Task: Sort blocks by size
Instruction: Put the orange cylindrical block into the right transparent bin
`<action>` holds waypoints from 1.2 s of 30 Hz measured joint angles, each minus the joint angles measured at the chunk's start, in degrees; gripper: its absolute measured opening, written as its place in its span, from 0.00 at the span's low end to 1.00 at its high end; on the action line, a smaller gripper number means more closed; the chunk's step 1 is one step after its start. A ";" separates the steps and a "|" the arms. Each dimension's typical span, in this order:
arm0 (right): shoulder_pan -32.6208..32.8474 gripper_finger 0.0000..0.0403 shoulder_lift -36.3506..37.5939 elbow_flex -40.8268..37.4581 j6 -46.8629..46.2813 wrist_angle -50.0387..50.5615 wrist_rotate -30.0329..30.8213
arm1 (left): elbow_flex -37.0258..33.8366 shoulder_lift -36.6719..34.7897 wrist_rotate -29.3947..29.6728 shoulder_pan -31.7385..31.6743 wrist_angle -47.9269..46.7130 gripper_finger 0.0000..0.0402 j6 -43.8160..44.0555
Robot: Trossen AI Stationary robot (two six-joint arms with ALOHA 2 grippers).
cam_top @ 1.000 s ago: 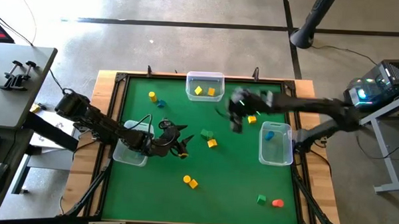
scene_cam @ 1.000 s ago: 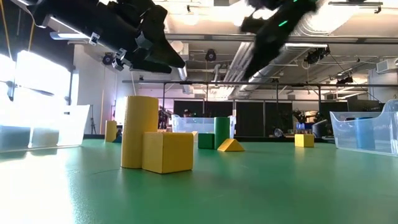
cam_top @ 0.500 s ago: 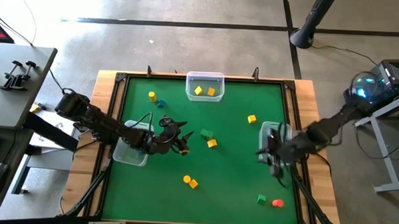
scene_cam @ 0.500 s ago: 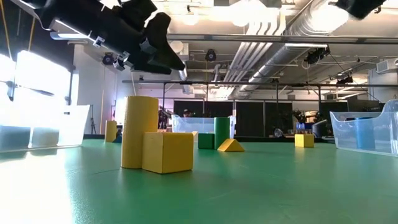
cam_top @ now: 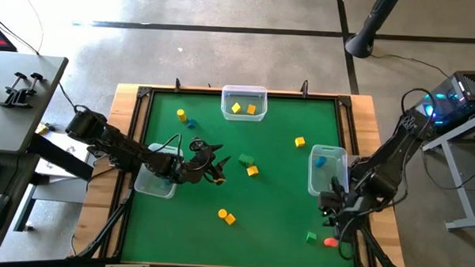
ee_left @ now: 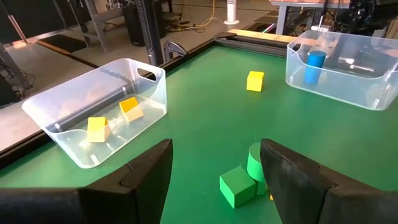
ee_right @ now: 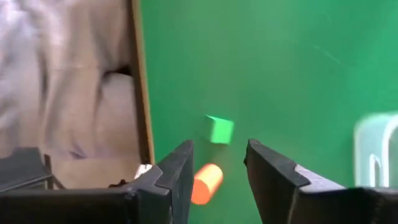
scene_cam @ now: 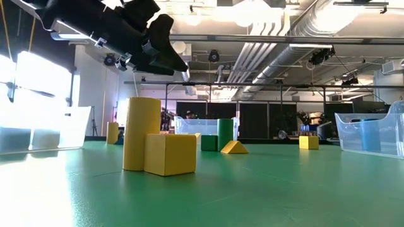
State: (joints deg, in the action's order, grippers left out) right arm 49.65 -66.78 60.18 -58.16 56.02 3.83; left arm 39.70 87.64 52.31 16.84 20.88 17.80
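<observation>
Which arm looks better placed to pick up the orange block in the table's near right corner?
Right. The right gripper hangs open just beside the orange block; the left gripper is mid-table, far away.

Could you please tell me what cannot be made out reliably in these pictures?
- Left bin: contents hidden under the left arm, high view.
- Right gripper: absent from the low view.
- Orange piece: blurred, partly behind a finger, right wrist view.
- Blocks' size differences: too small, high view.

— Is your light even?
— Yes, bright from ceiling lamps; the left window glares in your low view. Your right wrist view is smeared, the orange block [ee_right: 206, 183] soft
</observation>
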 joint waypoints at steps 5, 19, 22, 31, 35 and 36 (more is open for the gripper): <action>-2.05 0.34 -2.98 -0.04 -5.02 6.37 -7.11 | 0.00 0.00 -0.06 0.00 -0.02 0.57 -0.09; 2.31 0.65 -15.08 -0.11 -4.91 3.22 -15.84 | 0.00 0.00 -0.08 -0.70 -0.28 0.57 -1.05; 5.04 0.66 -16.52 -0.11 -5.02 -1.18 -15.92 | 0.00 0.00 -0.08 -0.70 -0.56 0.57 -1.05; 10.24 0.66 -21.73 -0.11 -10.87 -3.07 -12.72 | 0.00 0.00 -0.08 -0.99 -1.26 0.57 -1.01; 10.45 0.66 -23.45 -0.11 -11.34 -3.32 -10.66 | 0.00 0.00 -0.08 -1.33 -1.33 0.57 -0.98; 10.45 0.66 -23.86 -0.11 -11.47 -3.28 -10.33 | 0.00 0.00 -0.07 -1.42 -1.33 0.57 -0.96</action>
State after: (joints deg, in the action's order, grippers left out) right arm 60.10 -90.64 60.07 -69.63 52.74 -6.51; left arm 39.70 87.64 52.23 15.42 19.55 16.85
